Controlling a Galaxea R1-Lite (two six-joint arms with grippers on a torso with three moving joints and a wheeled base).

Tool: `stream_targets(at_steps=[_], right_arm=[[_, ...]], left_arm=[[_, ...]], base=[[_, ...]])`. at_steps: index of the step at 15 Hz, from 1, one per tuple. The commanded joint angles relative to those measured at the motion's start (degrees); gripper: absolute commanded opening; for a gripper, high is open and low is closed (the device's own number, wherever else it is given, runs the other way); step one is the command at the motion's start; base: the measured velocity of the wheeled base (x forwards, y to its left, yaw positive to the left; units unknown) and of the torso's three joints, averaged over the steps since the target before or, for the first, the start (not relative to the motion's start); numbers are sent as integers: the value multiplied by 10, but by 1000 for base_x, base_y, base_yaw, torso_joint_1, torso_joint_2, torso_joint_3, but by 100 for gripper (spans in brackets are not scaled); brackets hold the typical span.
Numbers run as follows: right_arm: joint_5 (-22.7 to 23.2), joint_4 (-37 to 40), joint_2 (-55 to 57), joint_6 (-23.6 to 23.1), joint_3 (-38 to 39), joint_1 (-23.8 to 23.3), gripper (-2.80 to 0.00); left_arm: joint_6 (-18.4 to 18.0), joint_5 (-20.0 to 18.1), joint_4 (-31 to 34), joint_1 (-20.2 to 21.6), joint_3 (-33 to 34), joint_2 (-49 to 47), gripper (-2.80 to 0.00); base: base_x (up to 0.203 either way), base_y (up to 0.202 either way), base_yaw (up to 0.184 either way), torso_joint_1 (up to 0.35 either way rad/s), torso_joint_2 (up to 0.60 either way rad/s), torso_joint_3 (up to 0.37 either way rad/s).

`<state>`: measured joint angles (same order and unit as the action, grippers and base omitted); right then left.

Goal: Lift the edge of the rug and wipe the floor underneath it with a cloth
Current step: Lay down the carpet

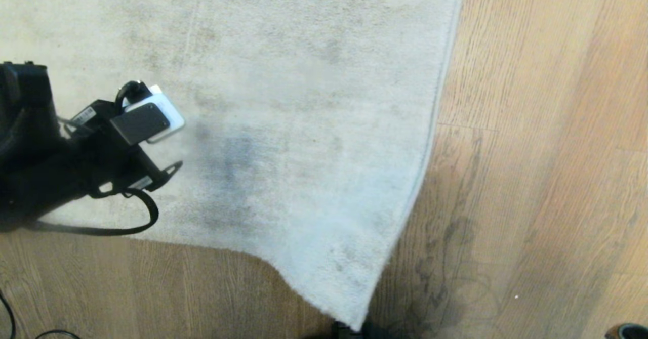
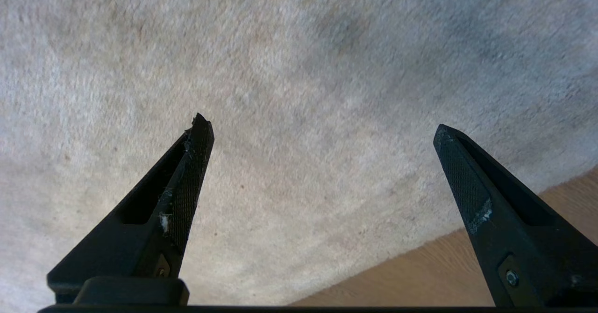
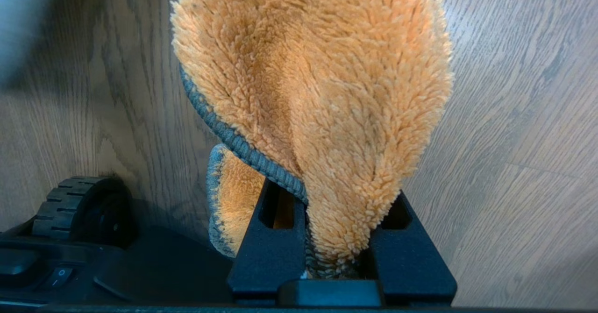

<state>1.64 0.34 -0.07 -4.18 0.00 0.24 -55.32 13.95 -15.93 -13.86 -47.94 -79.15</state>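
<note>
Over the pale grey rug, the robot's left hand (image 2: 322,126) hangs released, its two black fingers (image 2: 187,182) spread wide with nothing between them. Beneath it the rug edge (image 1: 428,141) rises off the floor (image 1: 547,177) of brown oak planks, its corner pointing toward the robot. Off to the side, the right hand (image 3: 334,238) is clenched on the fluffy orange cloth (image 3: 327,93) with grey trim, beside a black wheel (image 3: 79,205).

Bare floor (image 1: 531,177) beside the rug edge (image 1: 430,141) (base wheel (image 3: 70,208) nearby)
</note>
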Motion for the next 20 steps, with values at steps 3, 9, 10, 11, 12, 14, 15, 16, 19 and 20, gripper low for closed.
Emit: stream_targets(at_steps=[3,9,10,11,12,14,15,16,19,20], right_arm=[[0,0,1,0,0,0,-280],[0,0,1,0,0,0,-280],[0,0,1,0,0,0,-280],[0,0,1,0,0,0,-280],[0,0,1,0,0,0,-280],[0,0,1,0,0,0,-280],[0,0,1,0,0,0,-280],[0,0,1,0,0,0,-280],[0,0,1,0,0,0,-280],[0,0,1,0,0,0,-280]], left_arm=[[-1,0,-5,0,37,12,0],[39,4,-22,-36,74,-31,0],[41,11,-41,-47,72,-48,0],[43,21,-69,-58,71,-68,0],[45,30,-100,-70,70,-88,-280],[63,43,-150,-94,68,-132,-280],[79,48,-174,-107,65,-154,-280],[99,49,-196,-121,59,-174,-280],[166,52,-235,-169,39,-214,-280],[187,55,-236,-187,28,-222,-280]], base=[[0,0,0,0,0,0],[0,0,0,0,0,0],[0,0,0,0,0,0],[0,0,0,0,0,0],[0,0,0,0,0,0],[0,0,0,0,0,0],[0,0,0,0,0,0],[0,0,0,0,0,0],[0,0,0,0,0,0],[0,0,0,0,0,0]])
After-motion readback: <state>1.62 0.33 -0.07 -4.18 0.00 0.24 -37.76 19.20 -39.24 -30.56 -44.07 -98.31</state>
